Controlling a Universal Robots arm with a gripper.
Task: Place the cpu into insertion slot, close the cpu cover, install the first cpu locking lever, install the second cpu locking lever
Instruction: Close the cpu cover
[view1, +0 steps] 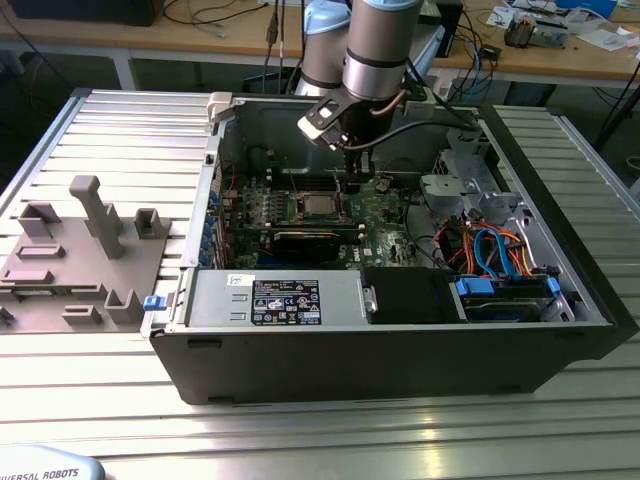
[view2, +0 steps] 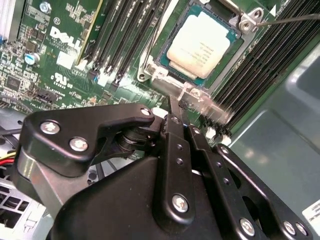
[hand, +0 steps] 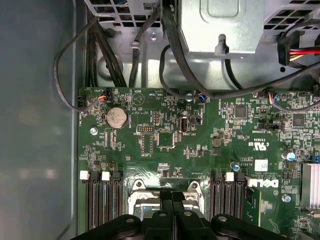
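Observation:
The cpu (view2: 199, 44), a square chip with a silver top, lies flat in the insertion slot on the green motherboard (view2: 65, 55). The slot's contacts are hidden under it. The cpu cover (view2: 150, 67), a silver frame, stands open at the socket's side by my fingers. A thin metal locking lever (view2: 295, 18) runs off from the socket's far corner, and another silver lever end (view2: 202, 100) sits right by my fingertips. My gripper (view2: 179, 107) is shut, with nothing seen between the fingers, just beside the socket. The exterior view has the gripper (view1: 352, 180) low over the board beside the cpu (view1: 318, 207).
Long black memory slots (view2: 117, 42) flank the socket on both sides. The open computer case (view1: 400, 360) holds a power supply (view1: 280, 298), a drive bay with blue cables (view1: 495, 250) and black cables (hand: 170, 55). A grey fixture (view1: 75, 255) lies on the table at the exterior view's left.

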